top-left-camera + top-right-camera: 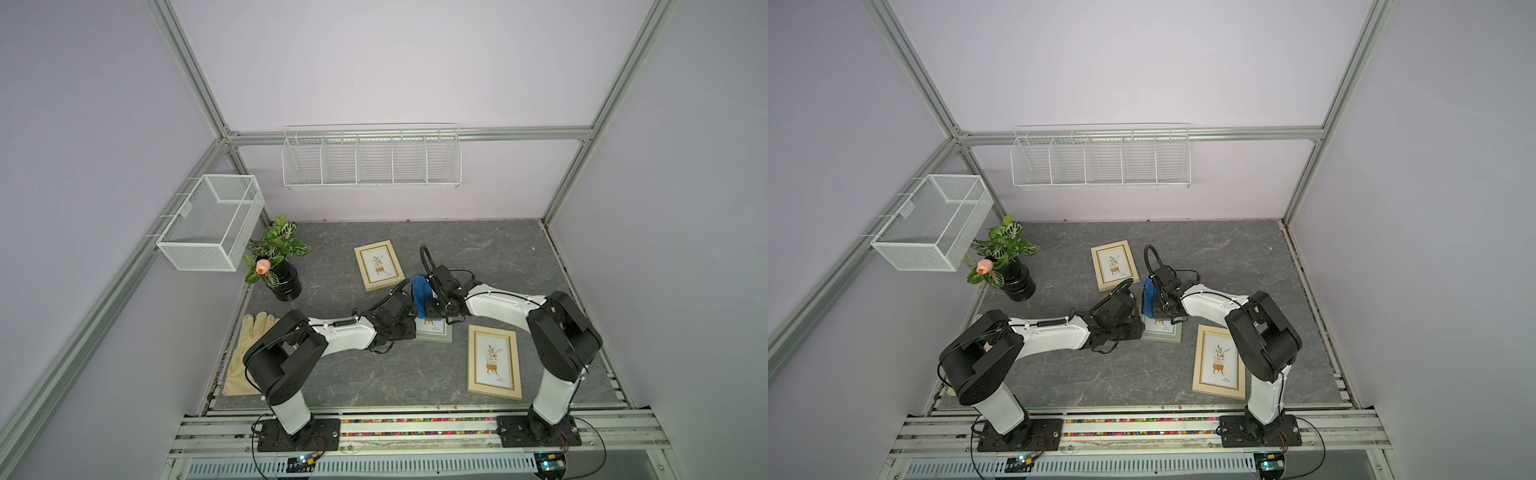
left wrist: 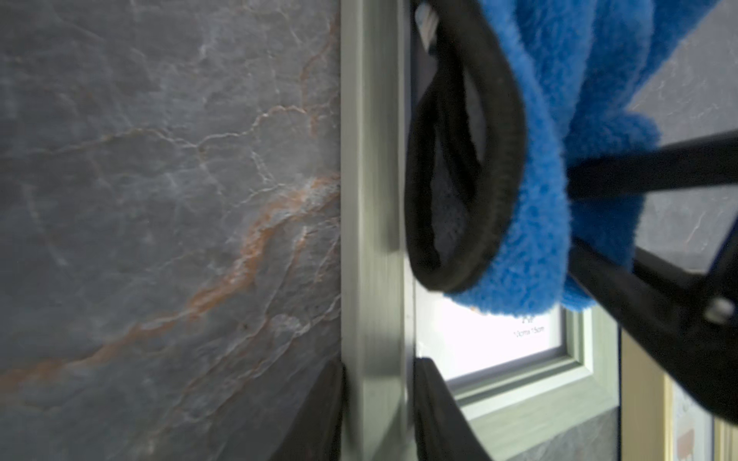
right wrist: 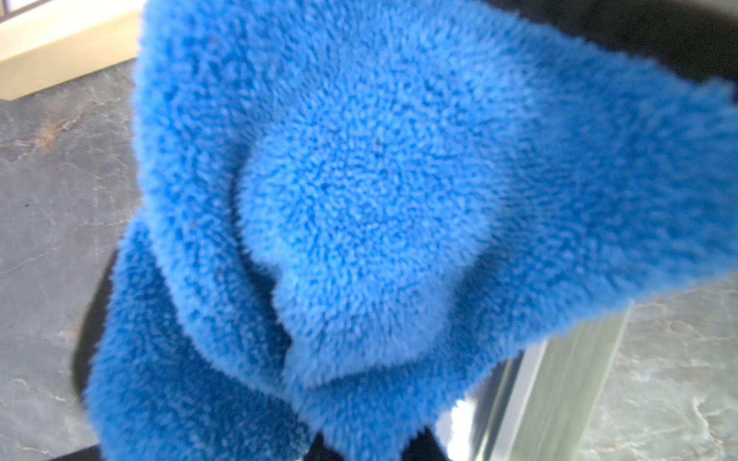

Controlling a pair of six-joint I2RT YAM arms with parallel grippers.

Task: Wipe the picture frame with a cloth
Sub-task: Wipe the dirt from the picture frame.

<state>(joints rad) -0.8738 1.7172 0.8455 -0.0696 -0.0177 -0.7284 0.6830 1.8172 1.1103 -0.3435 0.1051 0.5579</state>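
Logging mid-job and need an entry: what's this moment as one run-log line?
left gripper: astride grey frame rail, grip unclear | right gripper: shut on cloth | cloth: over grey frame, contact unclear

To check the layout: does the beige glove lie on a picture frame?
No, the glove lies alone at the table's edge by the left arm.

Left arm (image 1: 345, 332) and right arm (image 1: 498, 301): white tapered link shells, black rounded joint housings, thin black cables looping outside. Black square base plates (image 1: 299, 434) carry silver bolts. Left gripper (image 2: 377, 399): black fingers.
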